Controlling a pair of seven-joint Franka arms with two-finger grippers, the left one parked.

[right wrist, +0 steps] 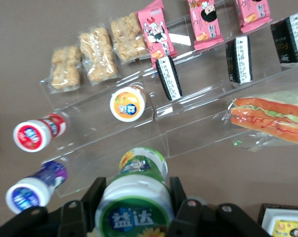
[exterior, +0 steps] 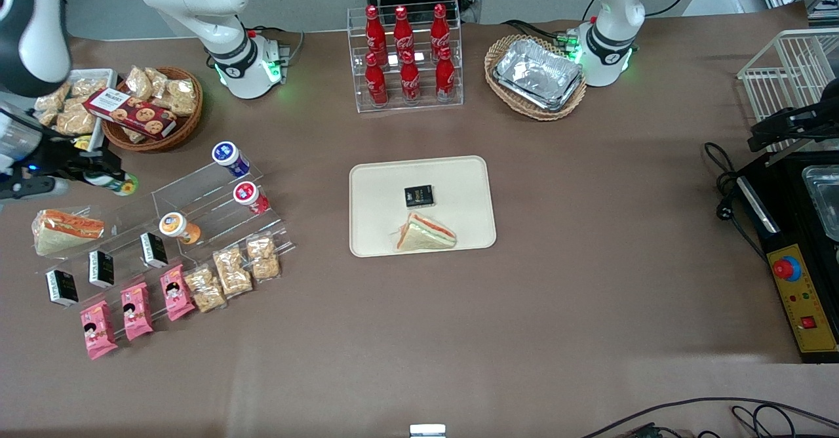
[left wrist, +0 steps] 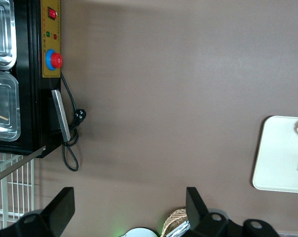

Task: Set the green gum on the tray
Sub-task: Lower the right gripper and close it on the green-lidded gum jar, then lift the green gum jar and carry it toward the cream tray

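The green gum is a green bottle with a whitish lid ringed in green, and my right gripper is shut on it, one black finger pressed on each side of the lid. In the front view the gripper holds the green gum lifted at the working arm's end of the table, above the clear stepped stand. The cream tray lies flat mid-table, well away toward the parked arm's end. It carries a small black box and a wrapped sandwich.
The stand holds blue-lidded, red-lidded and orange-lidded bottles, black boxes, pink packets and a sandwich. A snack basket, a cola rack and a basket of foil trays stand farther from the front camera.
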